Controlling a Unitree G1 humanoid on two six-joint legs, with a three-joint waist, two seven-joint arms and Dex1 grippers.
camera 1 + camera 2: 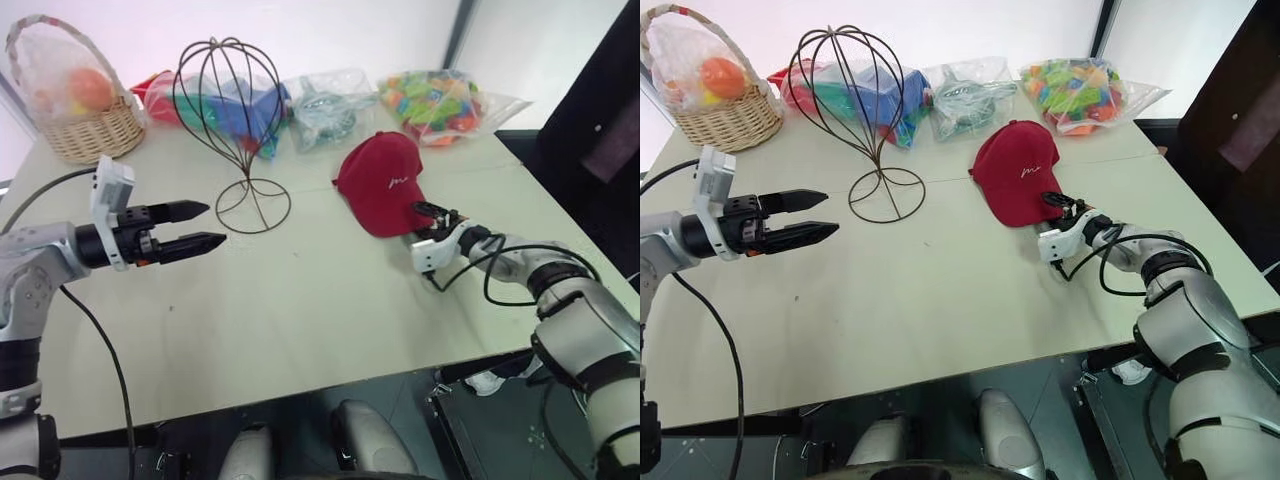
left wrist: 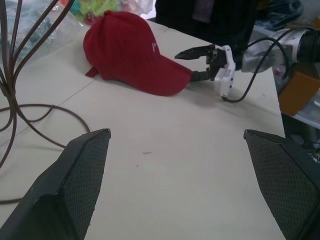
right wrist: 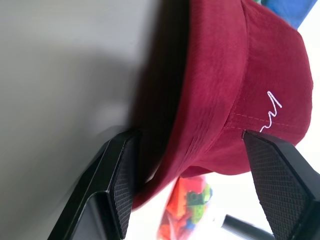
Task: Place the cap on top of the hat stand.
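The dark red cap (image 1: 382, 183) lies on the table (image 1: 300, 300) beside the bare hat stand (image 1: 232, 110), its brim between the open right gripper's (image 1: 432, 212) unclosed fingers, so gripping, lifting and placing all remain.

Left gripper (image 1: 208, 226) held level above the counter (image 1: 300, 300), black fingers (image 1: 180, 210) parted, pointing right. Right gripper (image 2: 186, 65) reaching forward and leftward, low, fingers spread apart, one above the other.
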